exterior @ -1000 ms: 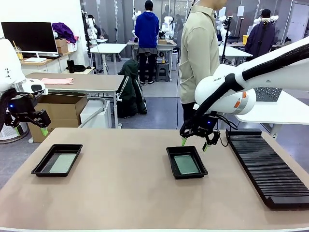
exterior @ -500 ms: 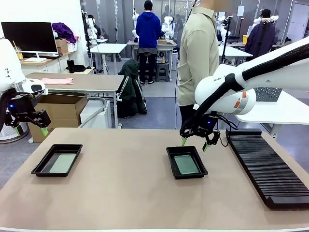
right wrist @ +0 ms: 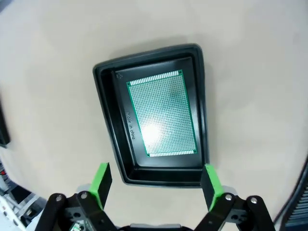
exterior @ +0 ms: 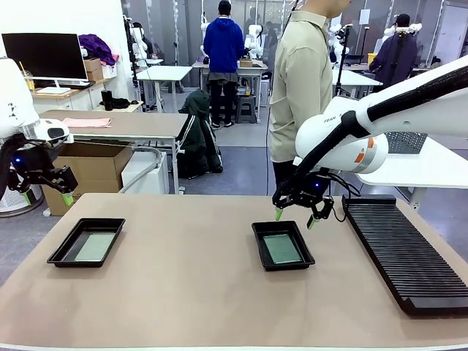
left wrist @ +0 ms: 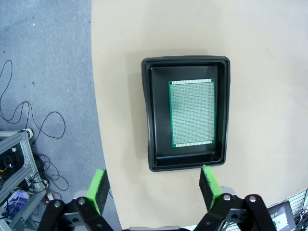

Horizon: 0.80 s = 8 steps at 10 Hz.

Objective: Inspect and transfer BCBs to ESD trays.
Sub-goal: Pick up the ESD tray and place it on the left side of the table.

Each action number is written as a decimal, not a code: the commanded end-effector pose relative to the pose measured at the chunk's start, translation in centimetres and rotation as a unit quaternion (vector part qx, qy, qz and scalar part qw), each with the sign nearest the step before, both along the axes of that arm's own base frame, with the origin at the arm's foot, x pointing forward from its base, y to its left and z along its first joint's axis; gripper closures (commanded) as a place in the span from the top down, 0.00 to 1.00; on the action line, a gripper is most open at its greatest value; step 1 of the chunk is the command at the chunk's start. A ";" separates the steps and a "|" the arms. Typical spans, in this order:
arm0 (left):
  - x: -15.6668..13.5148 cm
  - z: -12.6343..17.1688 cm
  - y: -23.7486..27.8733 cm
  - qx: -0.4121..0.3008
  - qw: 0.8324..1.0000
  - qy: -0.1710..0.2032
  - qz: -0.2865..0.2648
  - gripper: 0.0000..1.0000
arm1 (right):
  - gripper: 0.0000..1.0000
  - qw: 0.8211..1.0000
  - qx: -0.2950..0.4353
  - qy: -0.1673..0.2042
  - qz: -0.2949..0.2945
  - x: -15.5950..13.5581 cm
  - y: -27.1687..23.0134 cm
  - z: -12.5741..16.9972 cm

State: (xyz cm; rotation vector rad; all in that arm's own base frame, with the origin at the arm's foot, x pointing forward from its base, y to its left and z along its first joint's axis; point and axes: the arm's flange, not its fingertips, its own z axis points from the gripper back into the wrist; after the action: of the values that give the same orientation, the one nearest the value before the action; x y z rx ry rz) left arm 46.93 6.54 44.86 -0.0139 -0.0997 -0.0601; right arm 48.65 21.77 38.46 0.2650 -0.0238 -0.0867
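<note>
Black tray [right wrist: 108,115] floor reads "made in china" — both pincers [right wrist: 155,180] [left wrist: 153,186] gape, empty.

We see two black trays [exterior: 86,242] [exterior: 283,245] on the tan table [exterior: 197,292], each holding a pale green board [left wrist: 192,112] [right wrist: 162,113] patterned with fine dot grids; gripper fingertips [right wrist: 210,182] are bright green.

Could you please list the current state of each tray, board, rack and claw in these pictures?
Left tray: on the table, holds one board.
Left board: flat in the left tray.
Right tray: on the table, holds one board.
Right board: flat in the right tray.
Rack: slots look empty.
Left claw: open, holds nothing.
Right claw: open, above the right tray.
</note>
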 end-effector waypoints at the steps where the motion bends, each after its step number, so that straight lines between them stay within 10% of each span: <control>1: -1.4 1.8 -2.8 -0.010 1.000 0.010 0.014 1.00 | 0.98 0.999 0.039 -0.004 0.001 -1.3 -2.9 1.0; 8: -5.1 7.7 -13.6 -0.006 0.999 -0.008 0.053 1.00 | 0.98 0.989 0.141 -0.032 0.013 -3.8 -12.1 2.7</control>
State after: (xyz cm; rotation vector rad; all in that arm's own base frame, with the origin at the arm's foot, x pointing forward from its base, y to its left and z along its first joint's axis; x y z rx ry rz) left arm 42.35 -5.70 51.95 -0.0211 -0.1126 0.0310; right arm 45.51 10.64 41.65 0.5050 -0.0666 -0.0748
